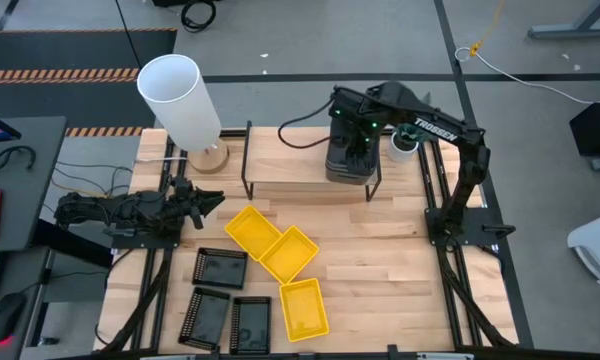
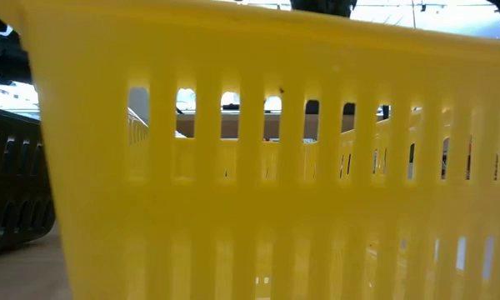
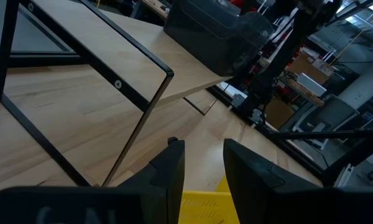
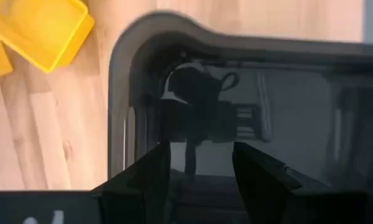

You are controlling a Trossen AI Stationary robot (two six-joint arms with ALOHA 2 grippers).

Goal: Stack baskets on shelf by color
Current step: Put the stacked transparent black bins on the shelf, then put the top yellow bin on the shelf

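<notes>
Smoky-grey baskets (image 1: 347, 160) sit stacked on the shelf (image 1: 290, 165), the right end effector (image 4: 196, 165) poised directly above them, fingers spread; three yellow baskets (image 1: 280, 250) and three black baskets (image 1: 220, 268) lie on the bench (image 1: 400, 270); left end effector (image 3: 202, 180) hovers near the shelf, fingers apart, holding nothing.

Grey floor (image 1: 310, 40) with cables (image 1: 520, 72) — a white lamp (image 1: 180, 100) on the wooden tabletop (image 1: 400, 270).
</notes>
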